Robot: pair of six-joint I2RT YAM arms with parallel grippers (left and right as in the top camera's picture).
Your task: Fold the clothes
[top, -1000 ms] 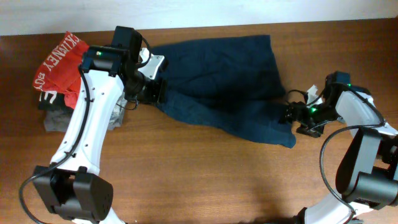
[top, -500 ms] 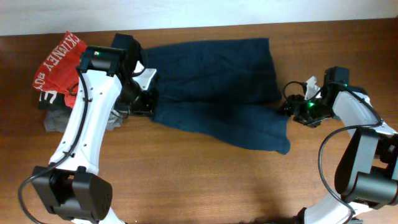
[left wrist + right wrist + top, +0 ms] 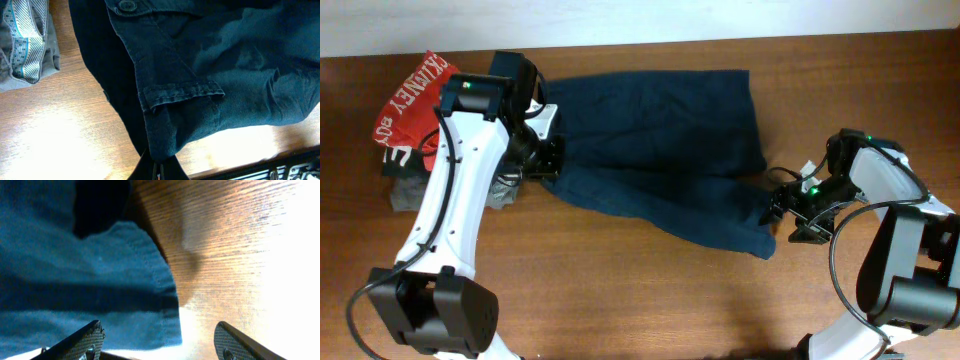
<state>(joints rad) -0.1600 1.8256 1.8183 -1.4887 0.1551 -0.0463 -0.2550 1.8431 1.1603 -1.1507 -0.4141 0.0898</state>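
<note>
The clothes (image 3: 660, 150), one dark navy garment, lie spread across the back middle of the wooden table. My left gripper (image 3: 546, 160) is shut on the garment's left edge. The left wrist view shows the fingertips (image 3: 159, 169) pinched together on a fold of navy cloth (image 3: 210, 75). My right gripper (image 3: 786, 206) stands open at the garment's lower right corner. In the right wrist view the hem corner (image 3: 100, 295) lies between the spread fingers (image 3: 86, 339), nearer the right one, with bare wood toward the right one; the right gripper (image 3: 160, 345) holds nothing.
A red garment with white lettering (image 3: 415, 100) lies at the back left over a grey folded garment (image 3: 415, 192), close beside my left arm. The grey garment (image 3: 27, 45) also shows in the left wrist view. The table's back edge (image 3: 720, 42) runs just behind the clothes.
The left gripper has pulled the garment's left edge leftward, and the whole cloth has shifted left. The right gripper has moved down and in toward the garment's lower right corner.
</note>
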